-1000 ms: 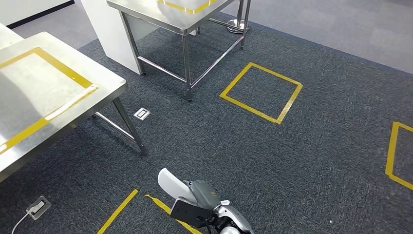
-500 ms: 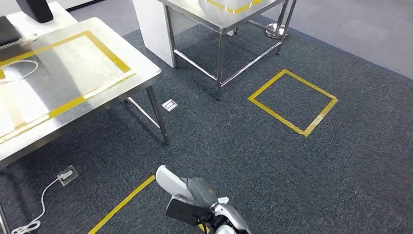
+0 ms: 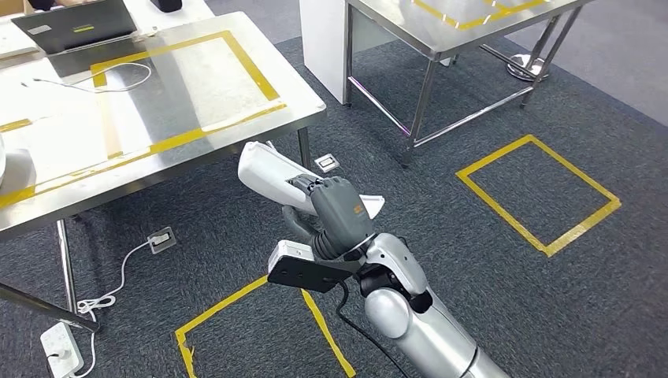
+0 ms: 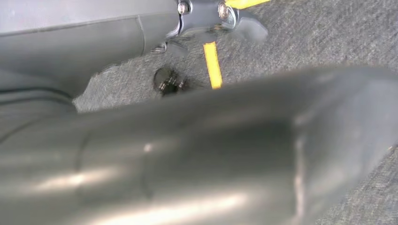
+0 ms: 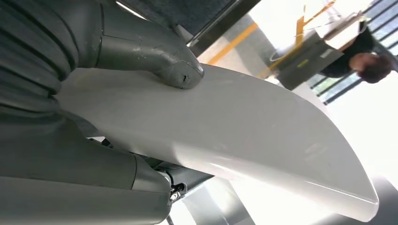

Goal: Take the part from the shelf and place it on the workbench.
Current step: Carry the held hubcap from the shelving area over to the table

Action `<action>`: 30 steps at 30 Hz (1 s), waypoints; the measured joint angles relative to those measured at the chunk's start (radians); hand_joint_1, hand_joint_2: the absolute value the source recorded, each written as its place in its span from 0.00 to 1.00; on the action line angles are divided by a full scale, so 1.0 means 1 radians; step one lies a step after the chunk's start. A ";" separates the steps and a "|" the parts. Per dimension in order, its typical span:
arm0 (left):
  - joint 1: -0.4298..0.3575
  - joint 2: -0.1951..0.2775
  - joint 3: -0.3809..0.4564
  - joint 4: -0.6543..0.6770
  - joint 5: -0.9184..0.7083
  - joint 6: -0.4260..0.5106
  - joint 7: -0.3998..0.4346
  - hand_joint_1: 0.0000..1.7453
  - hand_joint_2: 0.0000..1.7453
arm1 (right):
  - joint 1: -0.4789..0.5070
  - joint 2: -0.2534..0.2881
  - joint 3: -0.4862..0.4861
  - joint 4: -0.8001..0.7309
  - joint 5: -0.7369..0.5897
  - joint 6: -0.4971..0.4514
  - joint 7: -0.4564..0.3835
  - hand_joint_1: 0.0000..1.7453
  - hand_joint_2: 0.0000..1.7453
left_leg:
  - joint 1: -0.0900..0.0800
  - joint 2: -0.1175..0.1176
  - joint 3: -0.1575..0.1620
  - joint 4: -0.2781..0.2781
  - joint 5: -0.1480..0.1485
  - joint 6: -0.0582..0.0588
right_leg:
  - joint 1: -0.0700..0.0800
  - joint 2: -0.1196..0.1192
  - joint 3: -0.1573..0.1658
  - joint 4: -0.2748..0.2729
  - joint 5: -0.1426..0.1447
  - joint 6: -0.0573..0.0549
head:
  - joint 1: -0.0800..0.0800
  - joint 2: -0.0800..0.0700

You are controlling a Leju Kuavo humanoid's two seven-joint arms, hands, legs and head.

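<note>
A long white curved part (image 3: pixel 268 175) is gripped in my right hand (image 3: pixel 339 209), raised over the carpet just off the steel workbench's (image 3: pixel 236 138) near corner. The part's far end reaches that corner's edge. Up close, in the right wrist view, the grey thumb (image 5: pixel 159 58) presses on the part's smooth white shell (image 5: pixel 244 136). The workbench top carries a yellow tape rectangle (image 3: pixel 185 138). In the left wrist view, the grey cover of my left hand (image 4: pixel 70 37) hangs over the carpet, blurred, and how its fingers lie is unclear.
A laptop (image 3: pixel 75 35), a white cable (image 3: pixel 118 79) and a white object (image 3: pixel 12 169) lie on the workbench. A second steel table (image 3: pixel 441 31) stands behind. Yellow tape squares (image 3: pixel 539 193) mark the carpet. A power strip (image 3: pixel 59 346) and floor socket (image 3: pixel 161 239) lie under the bench. A person (image 5: pixel 371 61) is beyond.
The whole picture has shifted as the camera turned toward the workbench. My right hand has risen from low in the picture, carrying the white part up beside the bench's corner.
</note>
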 joint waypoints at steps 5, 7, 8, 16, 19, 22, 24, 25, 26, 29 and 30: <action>0.010 0.011 -0.001 0.002 -0.010 -0.035 0.033 0.00 0.00 | -0.010 -0.003 0.012 -0.059 0.005 -0.002 0.016 1.00 1.00 | -0.009 0.108 -0.066 0.118 -0.068 -0.015 | 0.000 -0.075 0.003 -0.022 0.018 -0.034 | -0.015 0.000; 0.010 0.024 -0.003 0.001 -0.014 -0.049 0.048 0.00 0.00 | -0.010 -0.004 0.017 -0.068 0.008 -0.002 0.023 1.00 1.00 | -0.010 0.127 -0.111 0.234 -0.120 -0.017 | 0.006 -0.109 0.001 -0.021 0.017 -0.039 | -0.018 0.000; 0.011 0.030 -0.005 0.002 -0.014 -0.052 0.052 0.00 0.00 | -0.010 -0.004 0.019 -0.072 0.008 -0.001 0.025 1.00 1.00 | -0.010 0.129 -0.114 0.255 -0.123 -0.018 | 0.009 -0.126 0.000 -0.020 0.017 -0.040 | -0.018 0.000; 0.018 0.049 -0.009 0.001 -0.014 -0.052 0.058 0.00 0.00 | -0.014 -0.003 0.027 -0.094 0.009 0.000 0.027 1.00 1.00 | -0.027 0.181 0.026 0.006 -0.030 0.023 | 0.022 -0.219 -0.004 -0.001 0.005 -0.018 | -0.019 0.000; 0.021 0.046 -0.010 0.001 -0.018 -0.057 0.056 0.00 0.00 | -0.020 -0.002 0.031 -0.094 0.009 0.005 0.025 1.00 1.00 | -0.017 0.149 0.021 0.000 -0.020 0.041 | 0.015 -0.161 -0.030 0.069 -0.040 -0.001 | -0.013 0.000; 0.008 0.038 -0.016 0.001 -0.026 -0.039 0.050 0.00 0.00 | -0.036 -0.001 0.046 -0.088 0.009 0.019 0.021 1.00 1.00 | -0.014 0.112 0.010 0.000 -0.012 0.047 | 0.005 -0.093 -0.111 0.244 -0.124 0.011 | -0.002 0.000; 0.001 0.028 -0.020 0.001 -0.031 -0.022 0.046 0.00 0.00 | -0.048 0.000 0.061 -0.081 0.008 0.025 0.017 1.00 1.00 | -0.014 0.081 0.006 0.001 -0.007 0.044 | 0.002 -0.087 -0.120 0.262 -0.110 0.012 | 0.001 0.000; -0.001 0.023 -0.022 0.001 -0.032 -0.017 0.045 0.00 0.00 | -0.054 0.001 0.067 -0.077 0.008 0.027 0.016 1.00 1.00 | -0.014 0.066 0.005 0.001 -0.005 0.041 | 0.001 -0.081 -0.098 0.215 -0.077 0.010 | 0.003 0.000; -0.002 0.018 -0.023 0.001 -0.033 -0.015 0.045 0.00 0.00 | -0.060 0.002 0.071 -0.074 0.008 0.027 0.014 1.00 1.00 | -0.012 0.051 0.005 0.001 -0.003 0.038 | -0.001 -0.061 -0.065 0.145 -0.040 0.007 | 0.005 0.000; -0.009 0.010 -0.025 0.000 -0.034 -0.013 0.044 0.00 0.00 | -0.073 0.003 0.077 -0.069 0.006 0.027 0.011 1.00 1.00 | -0.009 0.012 -0.007 0.000 0.008 0.019 | -0.003 0.009 -0.003 0.002 0.007 0.001 | 0.007 0.000; -0.011 0.008 -0.026 0.000 -0.034 -0.013 0.044 0.00 0.00 | -0.075 0.004 0.078 -0.067 0.006 0.028 0.010 1.00 1.00 | -0.007 -0.001 -0.012 -0.003 0.013 0.010 | -0.001 0.011 -0.002 -0.004 0.005 0.000 | 0.007 0.000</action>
